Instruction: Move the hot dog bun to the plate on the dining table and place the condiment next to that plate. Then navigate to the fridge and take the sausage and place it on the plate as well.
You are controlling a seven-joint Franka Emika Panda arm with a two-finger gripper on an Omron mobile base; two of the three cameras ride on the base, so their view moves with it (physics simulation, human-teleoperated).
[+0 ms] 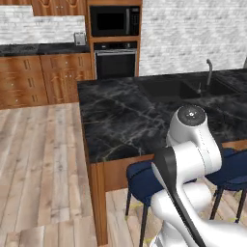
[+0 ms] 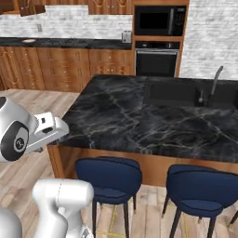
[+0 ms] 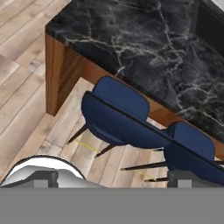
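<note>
Here the tool (image 3: 112, 178) hangs released, its two dark finger tips (image 3: 43, 178) set wide apart at the bottom of the hand view with nothing between them. It looks down on two navy stools (image 3: 117, 114) tucked against the wooden edge of the dining table (image 3: 144, 48), above pale plank floor (image 3: 22, 78).

The dining table, an island with a black white-veined marble worktop, lies just ahead of the arm (image 1: 190, 159) in both base views. Its near stretch carries nothing that I can make out; a sunken sink (image 2: 174, 93) with a slim upright faucet (image 2: 214, 83) sits toward its far right. In the right base view the arm's white elbow (image 2: 28, 132) reaches in from the left, level with the table's near-left corner, and the two stools stand side by side under the table's front edge.

Beyond the table, against the back wall, a black oven (image 1: 115, 60) sits below a black microwave (image 1: 113, 20) in a wooden column. To the left of it a second black worktop (image 1: 41, 48) runs over wooden drawer cabinets (image 1: 46, 77), under a pale brick wall (image 1: 41, 29). A small grey object stands on that worktop beside the oven column; what it is I cannot tell.
</note>
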